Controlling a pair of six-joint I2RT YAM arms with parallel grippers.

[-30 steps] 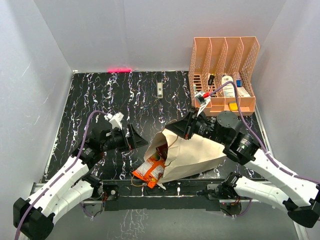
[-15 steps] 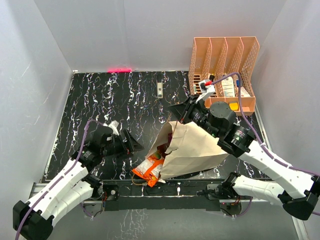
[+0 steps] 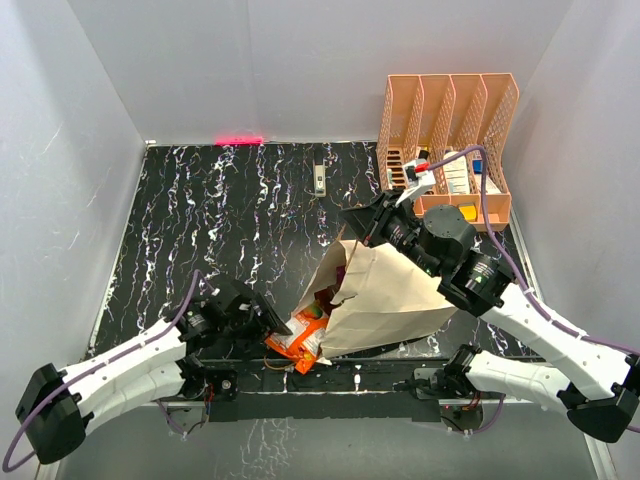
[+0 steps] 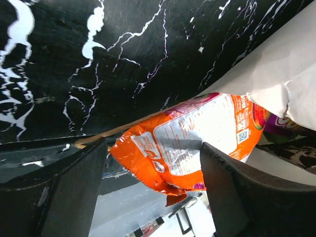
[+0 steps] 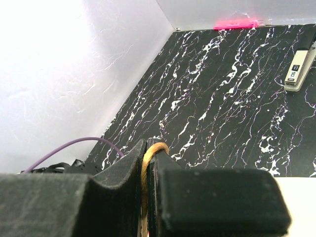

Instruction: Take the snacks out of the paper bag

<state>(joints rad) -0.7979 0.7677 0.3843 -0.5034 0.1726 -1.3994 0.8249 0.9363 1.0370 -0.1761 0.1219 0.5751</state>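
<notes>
The tan paper bag (image 3: 392,295) lies tilted near the table's front edge, its mouth open to the left. An orange snack packet (image 3: 298,340) sticks out of the mouth, and a green and a purple packet (image 3: 343,272) show inside. My right gripper (image 3: 353,226) is shut on the bag's brown cord handle (image 5: 150,154) and holds the top edge up. My left gripper (image 3: 272,318) is open, low at the bag's mouth. In the left wrist view the orange packet (image 4: 197,143) lies between its fingers (image 4: 74,190), under the bag's edge (image 4: 281,74).
A peach mesh file organiser (image 3: 448,110) with small bottles stands at the back right. A stapler (image 3: 319,179) lies at the back middle and also shows in the right wrist view (image 5: 298,71). White walls enclose the black marbled table (image 3: 200,210).
My left arm has swung down and toward the front edge, bringing its open gripper to the orange packet. My right gripper has raised the bag's handle a little.
</notes>
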